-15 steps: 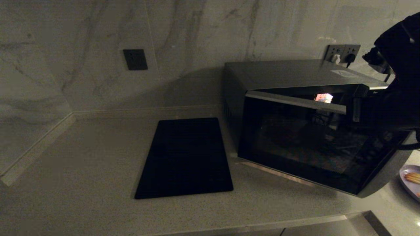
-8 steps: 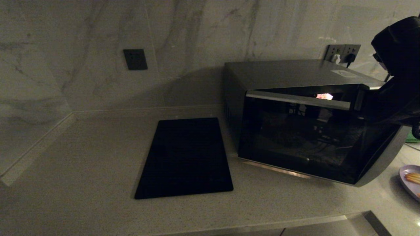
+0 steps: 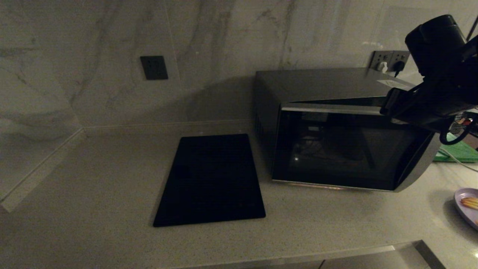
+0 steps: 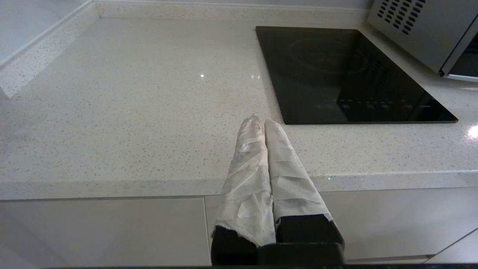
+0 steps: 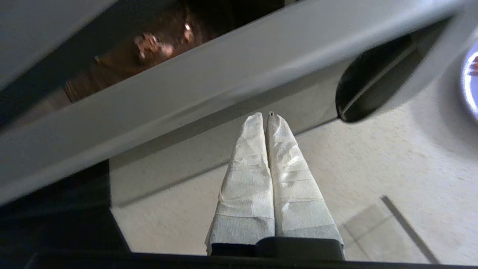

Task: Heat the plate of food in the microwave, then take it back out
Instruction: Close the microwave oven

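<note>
Both jaws pressed together, empty; microwave [image 3: 336,130] long axis along wall, door ajar; right gripper [image 5: 266,116] at door's top edge.

Head view very dark, brownish, grainy. Microwave [image 3: 336,142] door glass black, tiny white light dot at its left part. Soft shadow on wall left of microwave. Plate of food [image 3: 466,207] at right edge a bit brighter, dark shadow beside it. Left wrist view bright and sharp; small white glints on countertop [image 4: 130,112], bright glare spot at right edge. Right wrist view bright but smeared; microwave door edge streaky, plate at right edge washed out white.
</note>
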{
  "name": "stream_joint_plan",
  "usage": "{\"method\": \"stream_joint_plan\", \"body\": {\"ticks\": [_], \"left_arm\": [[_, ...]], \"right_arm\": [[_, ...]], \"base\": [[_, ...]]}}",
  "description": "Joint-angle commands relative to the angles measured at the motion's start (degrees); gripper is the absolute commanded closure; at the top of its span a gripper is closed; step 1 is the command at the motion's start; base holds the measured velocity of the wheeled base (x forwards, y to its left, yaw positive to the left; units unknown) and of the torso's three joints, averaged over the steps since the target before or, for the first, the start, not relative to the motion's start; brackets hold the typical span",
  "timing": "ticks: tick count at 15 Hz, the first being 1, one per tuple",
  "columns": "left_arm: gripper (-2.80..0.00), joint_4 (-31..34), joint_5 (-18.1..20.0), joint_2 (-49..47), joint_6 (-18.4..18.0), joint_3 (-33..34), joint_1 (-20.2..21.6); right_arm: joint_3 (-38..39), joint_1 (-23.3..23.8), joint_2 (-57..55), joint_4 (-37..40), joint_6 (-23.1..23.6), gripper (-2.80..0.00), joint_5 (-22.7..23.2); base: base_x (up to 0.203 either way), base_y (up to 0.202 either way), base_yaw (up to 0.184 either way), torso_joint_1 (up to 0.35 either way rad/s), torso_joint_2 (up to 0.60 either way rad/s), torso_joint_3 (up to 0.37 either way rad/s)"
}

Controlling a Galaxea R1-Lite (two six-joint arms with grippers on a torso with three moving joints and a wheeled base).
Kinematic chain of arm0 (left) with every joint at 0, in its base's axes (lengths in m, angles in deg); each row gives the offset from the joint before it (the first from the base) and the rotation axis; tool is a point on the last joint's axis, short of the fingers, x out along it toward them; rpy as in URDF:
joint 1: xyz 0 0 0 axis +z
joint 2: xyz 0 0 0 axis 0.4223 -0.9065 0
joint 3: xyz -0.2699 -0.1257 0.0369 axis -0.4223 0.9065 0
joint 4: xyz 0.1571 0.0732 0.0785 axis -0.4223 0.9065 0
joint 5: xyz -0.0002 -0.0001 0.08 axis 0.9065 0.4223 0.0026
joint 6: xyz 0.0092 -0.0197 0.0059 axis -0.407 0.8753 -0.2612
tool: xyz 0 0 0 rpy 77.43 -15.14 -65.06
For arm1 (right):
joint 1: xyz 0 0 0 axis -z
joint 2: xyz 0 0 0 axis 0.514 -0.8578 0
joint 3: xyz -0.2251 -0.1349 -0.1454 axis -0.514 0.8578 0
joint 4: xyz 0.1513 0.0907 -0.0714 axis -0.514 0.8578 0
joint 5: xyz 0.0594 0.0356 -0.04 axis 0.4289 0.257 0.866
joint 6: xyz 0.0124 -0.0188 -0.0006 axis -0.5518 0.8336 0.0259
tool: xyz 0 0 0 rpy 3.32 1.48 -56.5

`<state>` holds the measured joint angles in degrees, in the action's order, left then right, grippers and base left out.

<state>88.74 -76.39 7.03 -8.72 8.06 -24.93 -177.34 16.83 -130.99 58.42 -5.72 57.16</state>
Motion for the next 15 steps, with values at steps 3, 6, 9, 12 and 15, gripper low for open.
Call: {"method": "stream_joint_plan", "body": {"ticks": [3, 6, 9, 12, 15], "left_arm": [[0.0, -0.1, 0.0, -0.1, 0.0, 0.0, 0.0], [0.0, 0.0, 0.0, -0.1, 0.0, 0.0, 0.0], [0.0, 0.0, 0.0, -0.1, 0.0, 0.0, 0.0], [0.0, 0.0, 0.0, -0.1, 0.0, 0.0, 0.0], [0.0, 0.0, 0.0, -0.1, 0.0, 0.0, 0.0]], "right_arm": [[-1.1, 2.4, -2.1, -0.6, -1.1, 0.0, 1.3], [-2.7, 6.1, -4.1, -0.6, -2.5, 0.0, 4.1], [-5.7, 11.2, -6.2, -2.1, -5.4, 0.0, 8.3], [-5.7, 14.1, -7.2, -6.8, -6.3, 0.0, 11.5], [-5.2, 15.4, -7.3, -8.3, -7.8, 0.0, 17.5]], "base": [[0.0, 0.0, 0.0, 0.0, 0.0, 0.0], [0.0, 0.0, 0.0, 0.0, 0.0, 0.0], [0.0, 0.0, 0.0, 0.0, 0.0, 0.0], [0.0, 0.0, 0.0, 0.0, 0.0, 0.0], [0.0, 0.0, 0.0, 0.0, 0.0, 0.0]]}}
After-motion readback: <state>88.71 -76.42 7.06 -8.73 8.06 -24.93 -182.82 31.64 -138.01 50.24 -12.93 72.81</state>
